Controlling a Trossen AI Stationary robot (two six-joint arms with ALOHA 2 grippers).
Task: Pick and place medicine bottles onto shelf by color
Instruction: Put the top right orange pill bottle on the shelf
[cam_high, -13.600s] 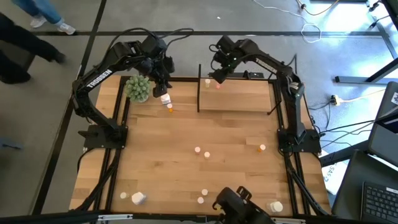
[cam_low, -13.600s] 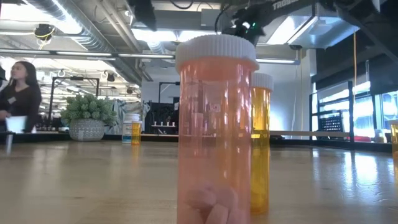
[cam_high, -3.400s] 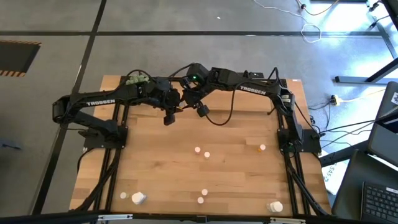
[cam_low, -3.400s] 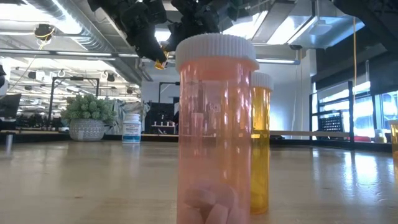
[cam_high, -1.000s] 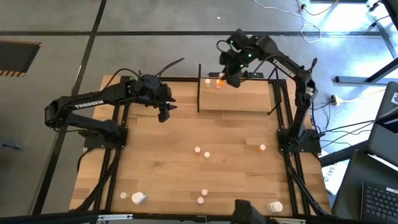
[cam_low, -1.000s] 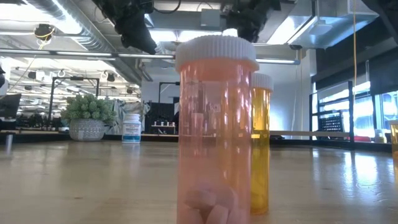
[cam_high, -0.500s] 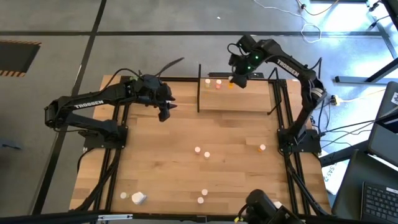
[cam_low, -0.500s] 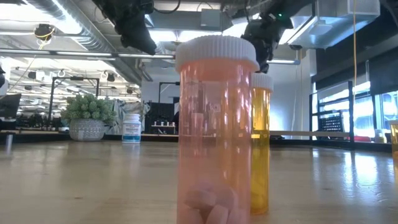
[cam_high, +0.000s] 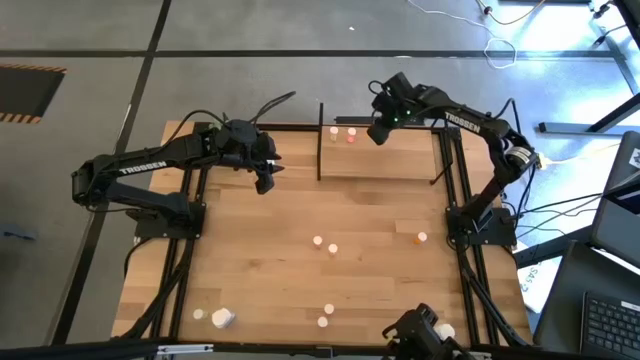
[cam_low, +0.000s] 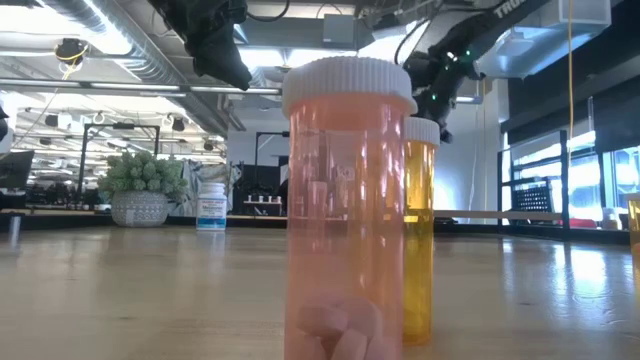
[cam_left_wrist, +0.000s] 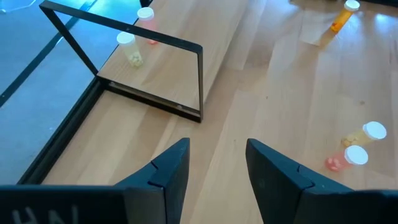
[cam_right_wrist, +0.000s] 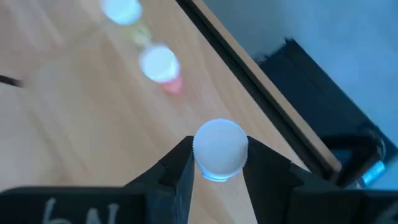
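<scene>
The shelf (cam_high: 390, 160) stands at the table's far edge, right of centre. Two medicine bottles with white caps, one yellowish (cam_right_wrist: 122, 11) and one pinkish (cam_right_wrist: 159, 64), stand on its left part. My right gripper (cam_high: 378, 130) hangs over the shelf's far edge, shut on a white-capped bottle (cam_right_wrist: 219, 149). My left gripper (cam_high: 265, 181) hovers open above the table left of the shelf, with nothing between its fingers (cam_left_wrist: 180, 168). More bottles stand about the table, among them a pair near the middle (cam_high: 325, 244). My right gripper pinches the bottle between its two fingers (cam_right_wrist: 180, 165), just below the white cap (cam_right_wrist: 219, 140). The fingers slant down from above. The bottle stands upright in the hold over the shelf board. The cap hides whether its base rests on the board.
An orange bottle (cam_high: 421, 238) stands at the right; several others sit near the front edge (cam_high: 325, 316), (cam_high: 222, 318). The low view looks past a tall pink bottle (cam_low: 345, 200) and an orange one (cam_low: 420, 230). A plant (cam_low: 140, 185) and a blue-labelled bottle (cam_low: 210, 207) stand far left.
My right gripper has come down toward the shelf board with the bottle, shifting along the shelf's far edge and rolling at the wrist. It stays shut on the bottle.
</scene>
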